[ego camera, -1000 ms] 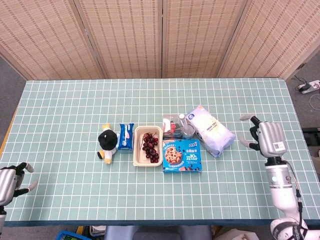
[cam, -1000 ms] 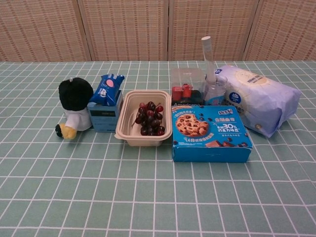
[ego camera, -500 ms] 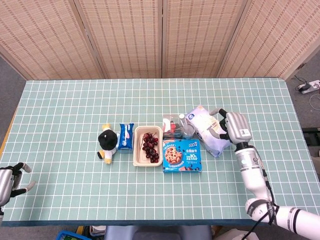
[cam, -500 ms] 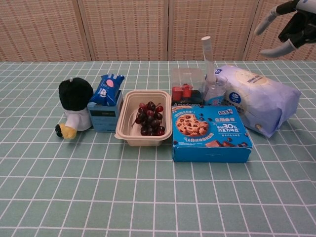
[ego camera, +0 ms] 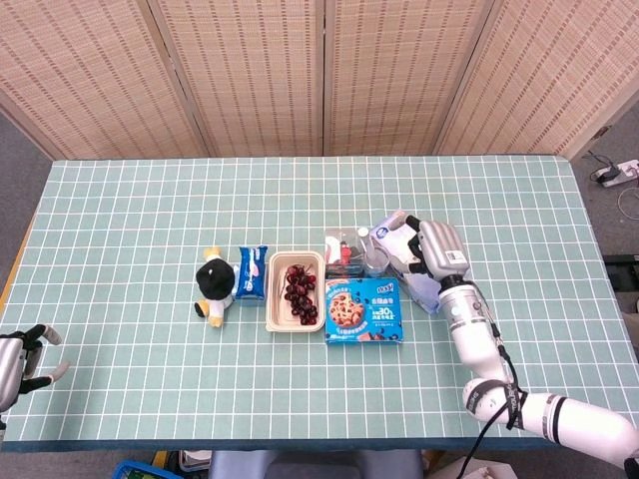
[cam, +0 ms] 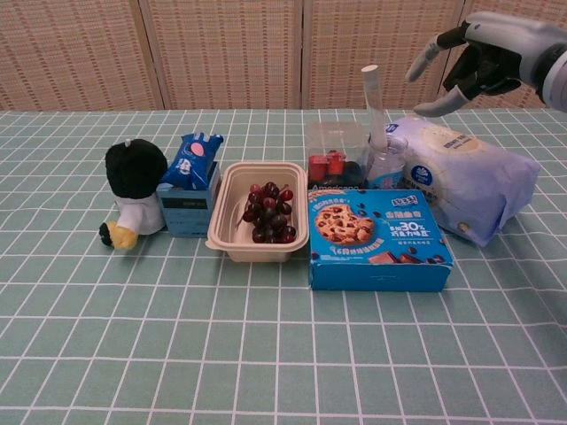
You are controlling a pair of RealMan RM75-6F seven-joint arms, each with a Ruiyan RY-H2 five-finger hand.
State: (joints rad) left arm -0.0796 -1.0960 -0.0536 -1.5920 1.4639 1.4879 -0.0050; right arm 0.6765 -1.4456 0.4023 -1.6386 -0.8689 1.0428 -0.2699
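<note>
Item 1, my right hand: fingers spread wide, holding nothing, hovering above the white bag; in the chest view the right hand sits clear of the bag's top, no contact

Item 2, white bag: soft pack with a blue round label, lying on its side toward the right edge of the tabletop, at the right end of the row of goods; it is the thing nearest my right hand

Item 3, clear bottle: upright with a tall white spout, just beside the bag on its left

Item 4, clear box: holds red pieces, next to the bottle on the far side of the cookie box

Item 5, cookie box: blue, flat, in front of the clear box and bottle, toward the near edge

Item 6, tray of cherries: beige, open, left of the cookie box

Item 7, blue biscuit packet: left of the tray

Item 8, plush toy: black head, white body, left end of the row

Item 9, my left hand: at the near left corner, well apart from everything, fingers parted and empty
</note>
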